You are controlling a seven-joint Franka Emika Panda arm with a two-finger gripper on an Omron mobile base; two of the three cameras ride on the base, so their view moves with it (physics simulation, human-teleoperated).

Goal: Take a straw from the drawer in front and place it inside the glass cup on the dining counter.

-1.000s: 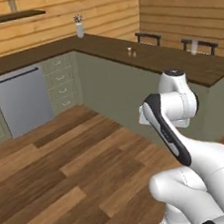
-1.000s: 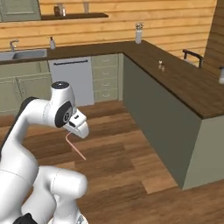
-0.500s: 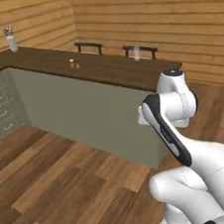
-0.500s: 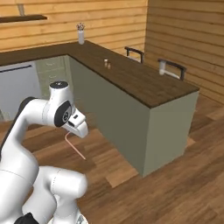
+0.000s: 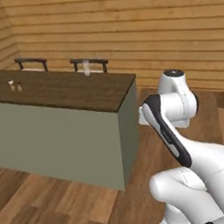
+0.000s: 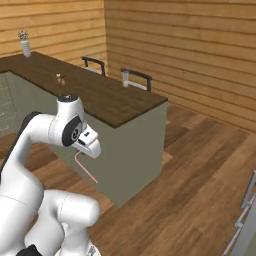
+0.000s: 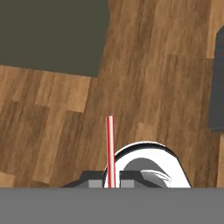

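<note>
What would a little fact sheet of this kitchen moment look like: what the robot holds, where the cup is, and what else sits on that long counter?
held item: thin reddish-pink straw, pinched between the gripper fingers, sticking out beyond them
target: small translucent whitish glass cup, upright near the far edge of the dark-brown wood-plank dining counter
straw in cup: not yet
also on counter: tiny brown shakers; white vase with flowers at the far end
behind counter: two dark chairs

The white arm is folding up from the base, elbow raised high and wrist bending downward. The pincer (image 7: 110,183) is pointing at the floor, its two dark fingertips (image 7: 95,184) pinching together on the straw (image 7: 110,148).
</note>
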